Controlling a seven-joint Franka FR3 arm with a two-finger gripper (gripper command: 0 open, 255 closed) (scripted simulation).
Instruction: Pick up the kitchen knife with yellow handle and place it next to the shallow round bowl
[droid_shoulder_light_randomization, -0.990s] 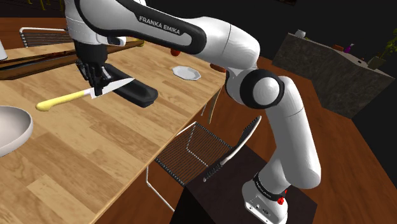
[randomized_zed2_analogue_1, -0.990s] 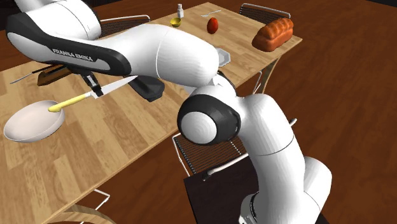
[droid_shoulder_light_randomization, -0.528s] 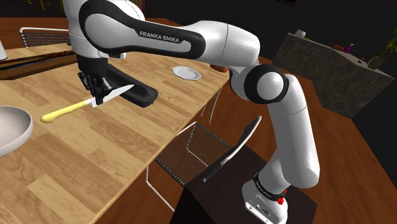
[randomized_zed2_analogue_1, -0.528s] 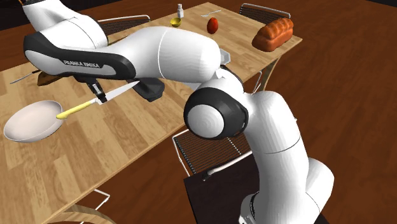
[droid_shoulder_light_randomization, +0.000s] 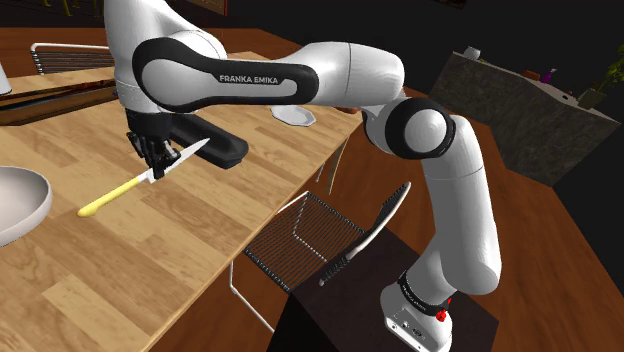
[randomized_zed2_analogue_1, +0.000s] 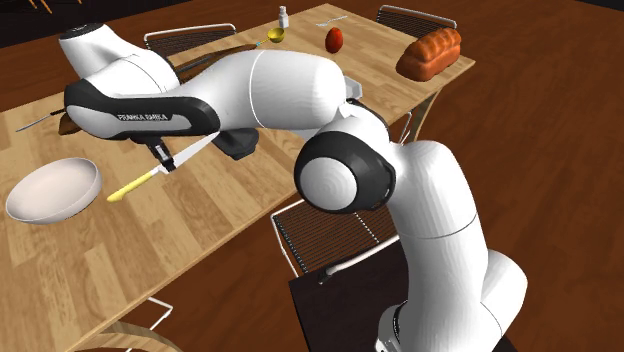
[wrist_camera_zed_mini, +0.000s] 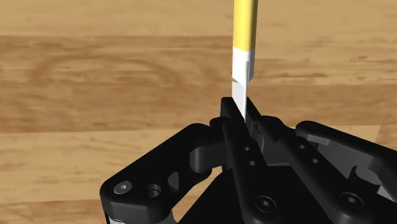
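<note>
Plainly, the wooden table leaves us wide bare board under the knife, with its edge well off toward four o'clock in the shoulder view. The shallow white bowl sits near, at nine o'clock from the handle's tip. A black slab lies just beside the blade at two o'clock, so we judge the room to move lies on the bowl's side. The knife hangs above the board, its yellow handle drooping toward eight o'clock. We expect it to be stiff, light and smooth, and prone to pivot, since most of its length hangs to one side of the grip. The black gripper is closed narrowly on the pale blade where it meets the handle. A lower, gentle set-down seems wise.
</note>
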